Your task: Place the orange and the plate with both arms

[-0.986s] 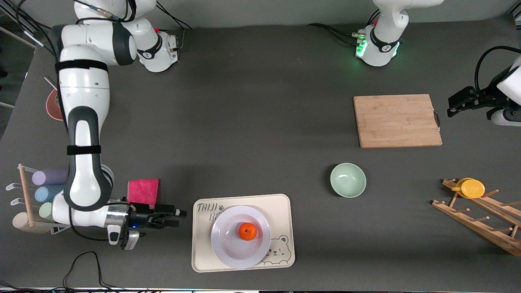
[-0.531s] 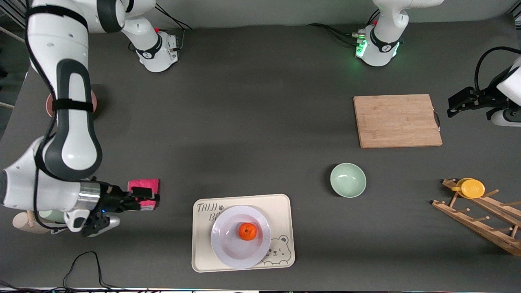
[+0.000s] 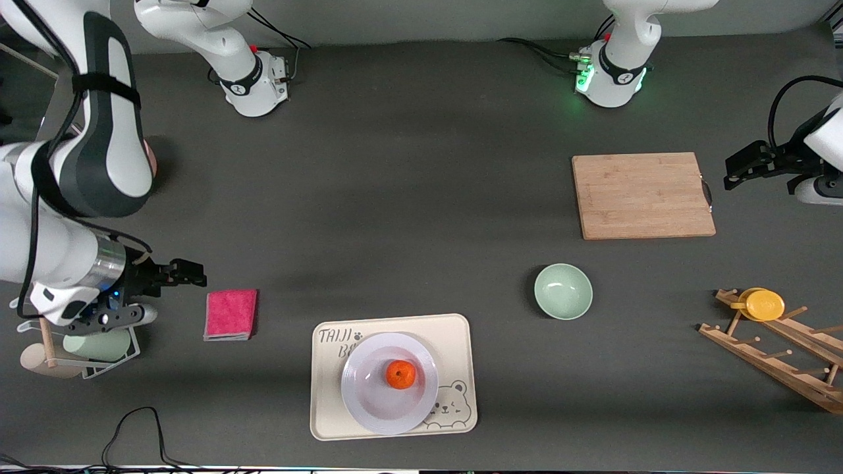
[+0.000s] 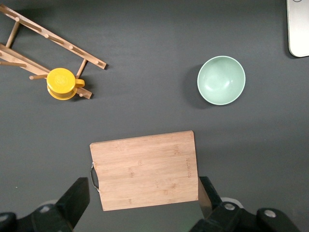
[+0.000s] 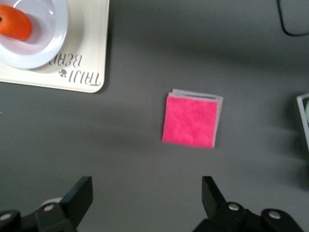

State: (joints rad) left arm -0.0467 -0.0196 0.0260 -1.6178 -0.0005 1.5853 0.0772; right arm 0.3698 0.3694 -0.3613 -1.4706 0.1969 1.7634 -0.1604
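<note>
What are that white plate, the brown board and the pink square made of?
The plate looks like glazed ceramic or hard plastic: smooth, faintly glossy rim. The board seems to be bamboo or wood: matte, pale strips with visible grain. The pink square looks like folded cloth: fuzzy surface, layered edges.

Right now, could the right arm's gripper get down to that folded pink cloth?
Probably yes. The right gripper is open and hangs beside the folded pink cloth, which lies flat with nothing on it and bare dark table around it.
</note>
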